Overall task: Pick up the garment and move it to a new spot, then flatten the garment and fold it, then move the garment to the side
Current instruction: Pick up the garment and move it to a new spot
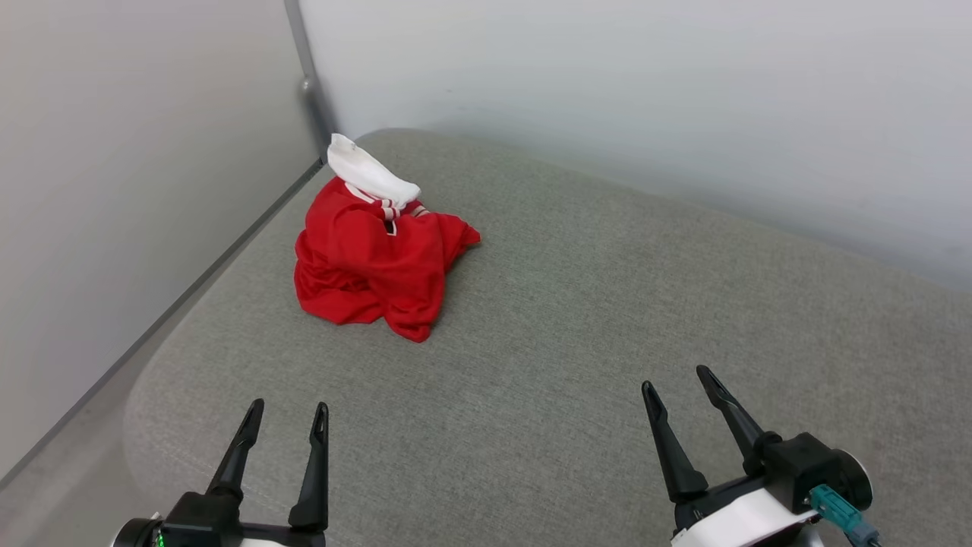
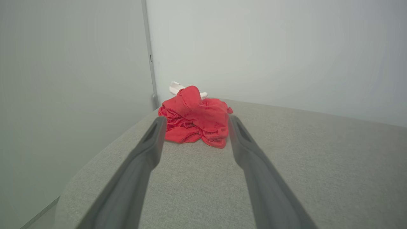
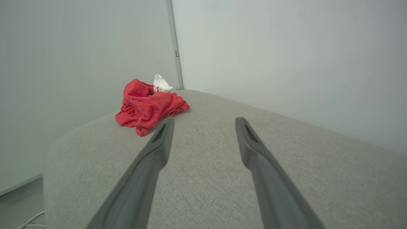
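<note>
Shirt: your red shirt (image 1: pixel 372 258) lies crumpled in a heap on the grey cushion (image 1: pixel 577 319), at about 11 o'clock in the head view, close to the cushion's far left corner.
Sleeve: a white sleeve (image 1: pixel 368 171) sticks up at the heap's 12 o'clock end, with red-and-white striped trim (image 1: pixel 391 211) just below it.
Left gripper: you see it (image 1: pixel 290 406) at 7 o'clock in the head view, above the cushion's near edge, with its two dark fingers spread apart and nothing between them. The shirt sits at roughly 12 o'clock from it, well apart.
Left wrist view: the heap shows straight ahead, framed between the two fingertips but farther off on the cushion.
Right gripper: it (image 1: pixel 675 378) is at 5 o'clock in the head view, fingers likewise spread and empty, tilted slightly toward 11 o'clock. The shirt lies at about 10 o'clock from it, well apart.
Right wrist view: the heap is at 10 o'clock, beyond the left fingertip.
Surroundings: pale walls (image 1: pixel 607 91) meet behind the shirt at a grey metal strip (image 1: pixel 307 76). A white cable (image 3: pixel 30 221) lies on the floor at 7 o'clock in the right wrist view.
</note>
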